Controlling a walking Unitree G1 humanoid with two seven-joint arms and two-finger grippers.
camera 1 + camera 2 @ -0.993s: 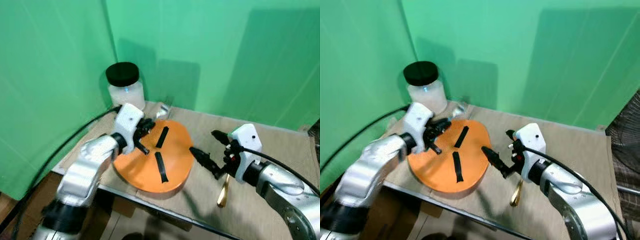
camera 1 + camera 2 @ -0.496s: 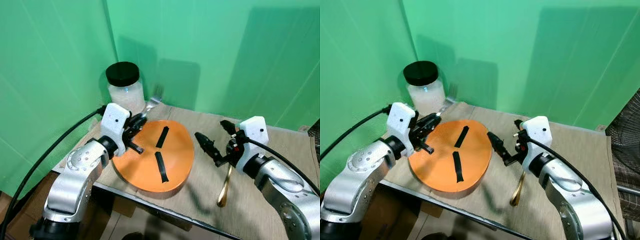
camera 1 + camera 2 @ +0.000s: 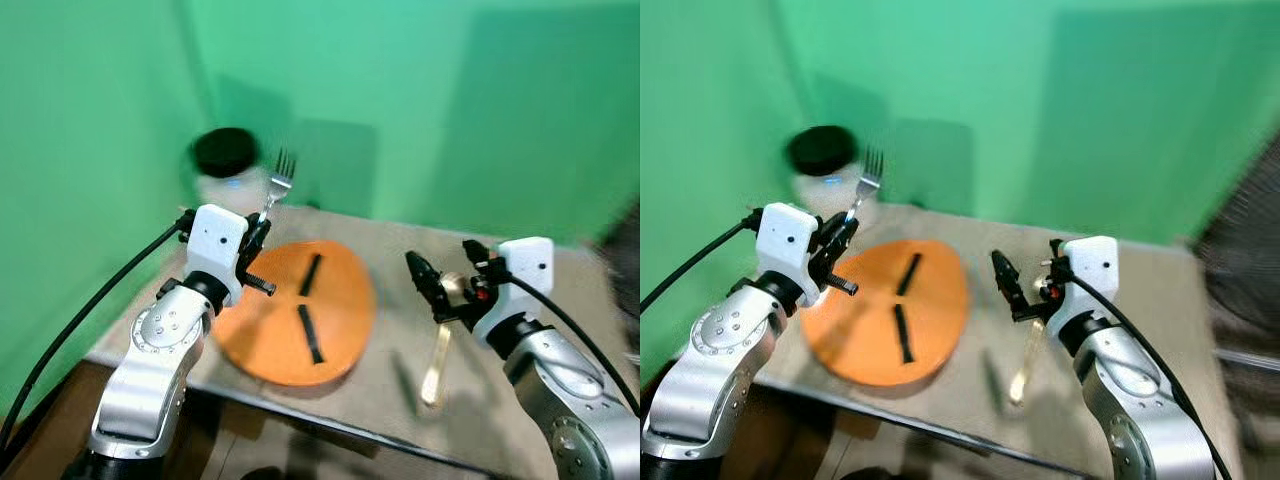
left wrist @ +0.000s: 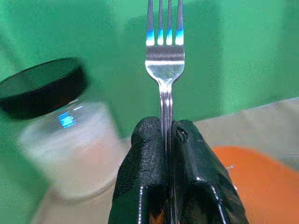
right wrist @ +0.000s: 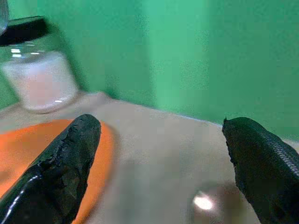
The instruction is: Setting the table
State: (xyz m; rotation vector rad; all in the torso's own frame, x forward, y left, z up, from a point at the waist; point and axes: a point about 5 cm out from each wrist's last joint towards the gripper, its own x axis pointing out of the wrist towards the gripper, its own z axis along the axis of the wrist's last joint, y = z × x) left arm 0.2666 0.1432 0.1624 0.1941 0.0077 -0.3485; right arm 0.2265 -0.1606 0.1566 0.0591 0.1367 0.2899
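My left gripper [image 3: 257, 233] is shut on the handle of a silver fork [image 3: 279, 177], held upright above the far left rim of the orange plate [image 3: 262, 340]. In the left wrist view the fork [image 4: 164, 60] rises from between the shut fingers [image 4: 148, 154], tines up. The plate lies on the table and carries two black strips. My right gripper [image 3: 430, 284] stands open and empty just right of the plate, over a gold spoon [image 3: 433, 366] that lies on the tabletop. In the right wrist view, the spoon's bowl [image 5: 204, 203] lies between the spread fingers [image 5: 70, 158].
A glass jar [image 3: 225, 168] with a black lid and white contents stands at the table's far left corner, behind the fork. The beige table [image 3: 400, 245] is backed by green walls. Its front edge runs just below the plate.
My left gripper has lifted the fork from the table behind the plate and turned it upright. My right gripper has drawn up and away from the plate's edge. The camera has shifted slightly.
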